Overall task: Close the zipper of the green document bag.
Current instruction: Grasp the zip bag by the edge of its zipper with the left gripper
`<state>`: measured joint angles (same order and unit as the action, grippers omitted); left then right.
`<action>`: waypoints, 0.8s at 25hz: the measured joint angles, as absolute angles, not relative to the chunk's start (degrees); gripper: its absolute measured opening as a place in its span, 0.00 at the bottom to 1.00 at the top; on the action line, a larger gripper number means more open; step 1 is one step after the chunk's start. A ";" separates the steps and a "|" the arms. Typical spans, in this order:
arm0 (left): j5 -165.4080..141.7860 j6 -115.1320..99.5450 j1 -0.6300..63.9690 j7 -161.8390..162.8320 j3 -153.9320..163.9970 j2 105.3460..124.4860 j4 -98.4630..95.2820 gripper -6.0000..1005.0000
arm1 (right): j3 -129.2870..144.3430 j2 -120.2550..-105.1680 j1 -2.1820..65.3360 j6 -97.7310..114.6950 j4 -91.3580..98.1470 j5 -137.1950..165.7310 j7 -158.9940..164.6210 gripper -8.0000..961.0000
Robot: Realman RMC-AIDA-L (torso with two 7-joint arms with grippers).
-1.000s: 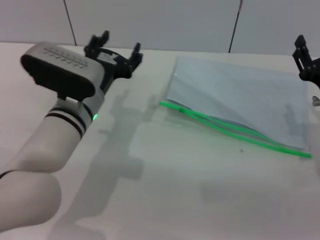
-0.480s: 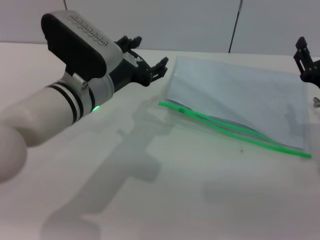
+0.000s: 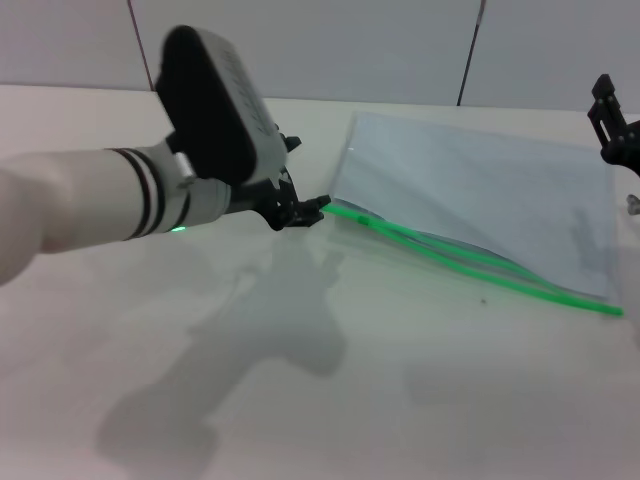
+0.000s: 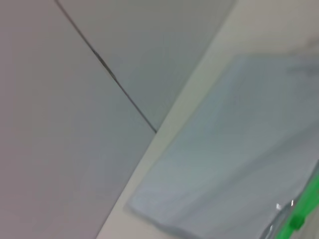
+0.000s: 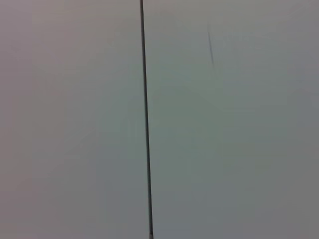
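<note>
My left gripper [image 3: 300, 212] has swung down to the zipper [image 3: 470, 262] end; jaws' state: open. Green document bag [image 3: 480, 190] flat on the surface, zipper gaping. Right gripper [image 3: 612, 120] parked at the bag's far corner.

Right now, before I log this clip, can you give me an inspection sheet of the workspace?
Surface: white table, a small dark speck near the bag's green edge.
Bag: lies flat on the table's right half.
Zipper: open; the two green strips gape apart along the near edge, slider near the left end.
Clutter: nothing seen.
Left hand: low over the table at the zipper's left end, not gripping it.
Right hand: idle at the bag's far right corner.
Cables: nothing seen.
Surroundings: grey panelled wall behind the table.
</note>
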<state>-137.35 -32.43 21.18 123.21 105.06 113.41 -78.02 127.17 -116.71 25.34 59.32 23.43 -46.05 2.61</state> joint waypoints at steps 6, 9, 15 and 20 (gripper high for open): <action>-152.84 -35.05 23.46 126.15 104.89 116.31 -78.03 0.79 | 127.17 -116.72 25.91 57.89 23.44 -46.05 2.66 0.64; -154.25 -35.57 24.41 126.50 105.38 116.24 -77.79 0.79 | 127.17 -116.72 26.09 57.71 23.46 -46.05 2.70 0.64; -155.63 -35.73 25.81 126.37 108.11 116.25 -75.85 0.79 | 127.22 -116.72 26.36 57.66 23.42 -46.05 3.38 0.64; -155.70 -35.14 27.78 126.55 110.36 116.36 -72.54 0.79 | 127.42 -116.72 26.48 57.65 23.38 -46.05 3.69 0.64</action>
